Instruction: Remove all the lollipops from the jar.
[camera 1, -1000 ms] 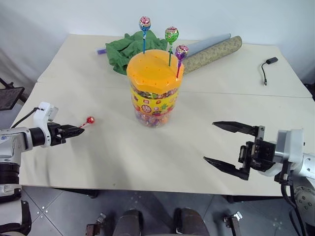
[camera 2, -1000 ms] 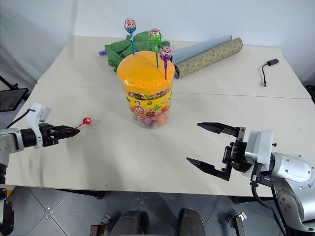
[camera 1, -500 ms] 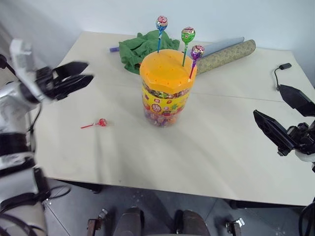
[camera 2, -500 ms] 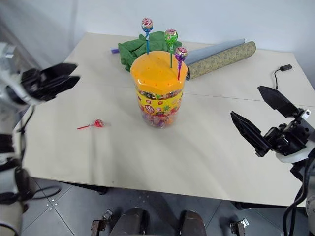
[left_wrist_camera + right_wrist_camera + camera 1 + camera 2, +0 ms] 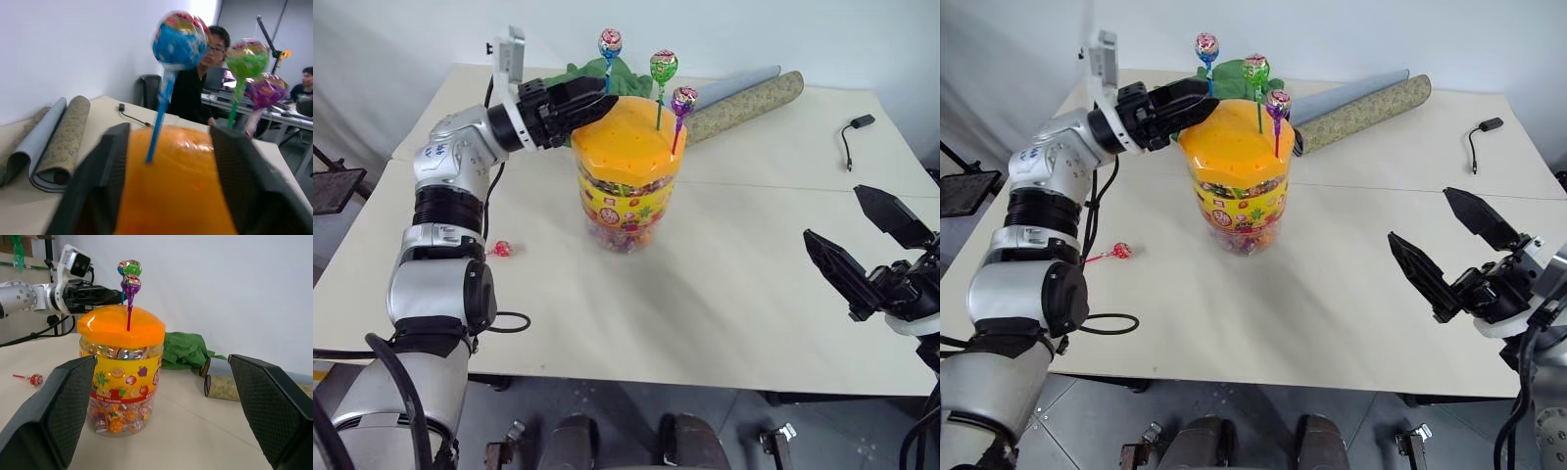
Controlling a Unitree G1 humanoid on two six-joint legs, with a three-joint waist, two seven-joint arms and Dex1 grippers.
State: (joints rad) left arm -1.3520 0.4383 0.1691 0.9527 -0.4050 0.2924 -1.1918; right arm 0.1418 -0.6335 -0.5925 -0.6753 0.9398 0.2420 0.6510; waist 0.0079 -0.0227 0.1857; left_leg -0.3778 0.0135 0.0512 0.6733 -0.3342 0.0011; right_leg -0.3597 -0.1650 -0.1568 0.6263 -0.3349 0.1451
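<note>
Since the blue lollipop (image 5: 179,34) is light, my open left gripper (image 5: 166,161) should pinch its thin stick; my right gripper (image 5: 871,257) is open too.

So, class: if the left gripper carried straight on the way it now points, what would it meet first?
Most likely the blue lollipop's stick, which stands between the left gripper's open fingers, planted in the jar's orange lid. Depth is hard to judge.

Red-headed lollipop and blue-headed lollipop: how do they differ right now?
The small red-headed lollipop lies flat on the beige table, already out; the blue-headed lollipop on its blue stick stands upright in the orange lid of the clear plastic jar. Both are small wrapped candies on thin sticks.
</note>
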